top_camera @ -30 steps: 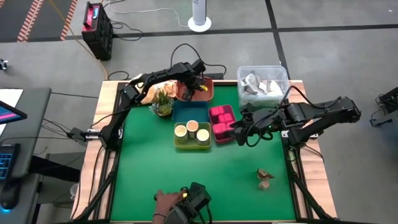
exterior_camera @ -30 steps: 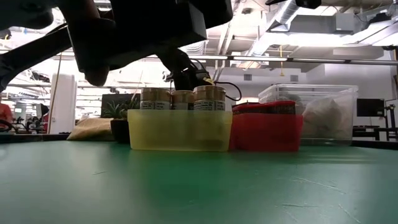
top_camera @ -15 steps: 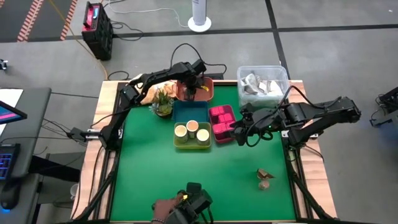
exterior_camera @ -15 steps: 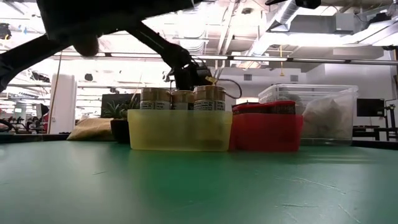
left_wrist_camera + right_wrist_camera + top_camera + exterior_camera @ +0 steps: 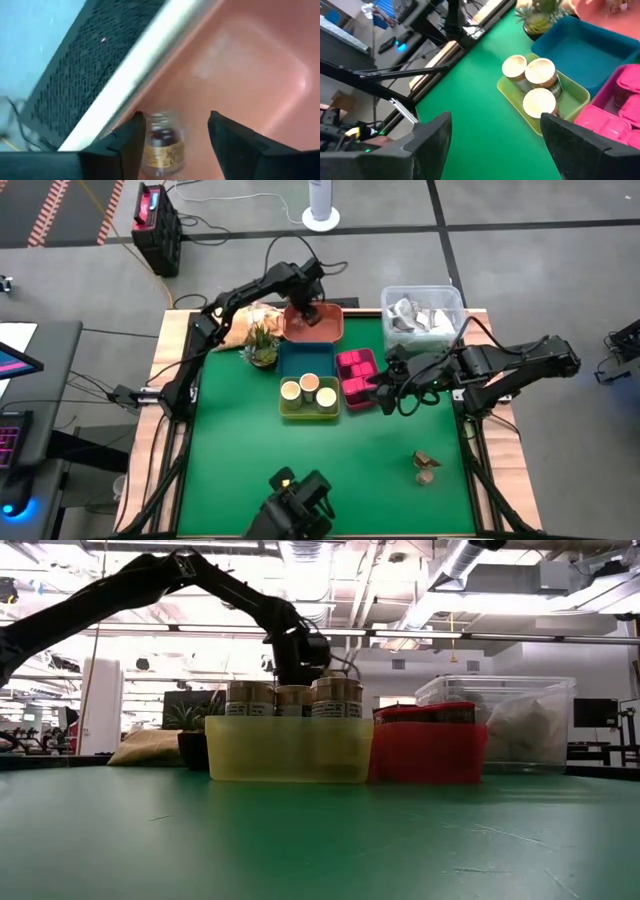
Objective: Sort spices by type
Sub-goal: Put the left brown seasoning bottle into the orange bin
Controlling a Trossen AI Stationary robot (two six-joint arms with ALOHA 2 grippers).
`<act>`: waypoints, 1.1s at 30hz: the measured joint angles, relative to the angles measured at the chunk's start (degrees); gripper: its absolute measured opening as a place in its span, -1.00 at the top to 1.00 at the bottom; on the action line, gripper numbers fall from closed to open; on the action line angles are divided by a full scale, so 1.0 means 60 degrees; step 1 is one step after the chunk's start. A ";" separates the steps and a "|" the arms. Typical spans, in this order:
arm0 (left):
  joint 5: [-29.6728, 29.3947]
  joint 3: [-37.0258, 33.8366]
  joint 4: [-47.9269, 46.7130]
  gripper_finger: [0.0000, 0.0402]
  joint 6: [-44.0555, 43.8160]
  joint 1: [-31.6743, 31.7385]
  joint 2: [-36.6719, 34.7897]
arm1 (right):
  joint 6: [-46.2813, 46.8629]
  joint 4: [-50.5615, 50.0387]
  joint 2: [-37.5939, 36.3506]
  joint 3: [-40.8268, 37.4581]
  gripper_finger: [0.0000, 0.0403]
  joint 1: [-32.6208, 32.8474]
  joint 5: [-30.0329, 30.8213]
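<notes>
Your left gripper (image 5: pixel 303 313) hung over the salmon tray (image 5: pixel 327 330) at the table's far edge, fingers (image 5: pixel 127 142) spread apart above a small glass jar (image 5: pixel 161 145) lying inside it. Your right gripper (image 5: pixel 383 392) waited beside the magenta blocks (image 5: pixel 355 372), fingers parted and empty. Three tan jars (image 5: pixel 309 391) stood in the yellow tray (image 5: pixel 306 412). Brown lumps (image 5: pixel 426 467) lay close together, near the right edge.
</notes>
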 joint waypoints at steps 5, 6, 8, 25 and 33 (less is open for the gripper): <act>-0.0140 0.0000 -0.0069 -0.14 -0.0585 0.0130 0.0000 | -0.0174 0.0250 0.0000 0.0000 -0.62 -0.0001 0.0002; -0.0116 0.0000 -0.0158 -0.15 -0.0584 0.0120 0.0000 | -0.0179 0.0252 0.0000 0.0000 -0.62 0.0002 0.0002; -0.0013 0.0000 -0.0200 -0.16 -0.0437 0.0024 0.0033 | -0.0175 0.0251 0.0000 0.0000 -0.62 -0.0001 0.0002; -0.1548 0.0000 -0.1222 -0.16 -0.0189 -0.0949 0.0066 | -0.0006 0.0256 0.0000 0.0000 -0.62 -0.0001 0.0267; -0.1530 -0.0170 -0.0216 -0.16 0.0000 -0.0661 0.0066 | -0.0188 0.0257 0.0000 0.0000 -0.62 0.0000 0.0333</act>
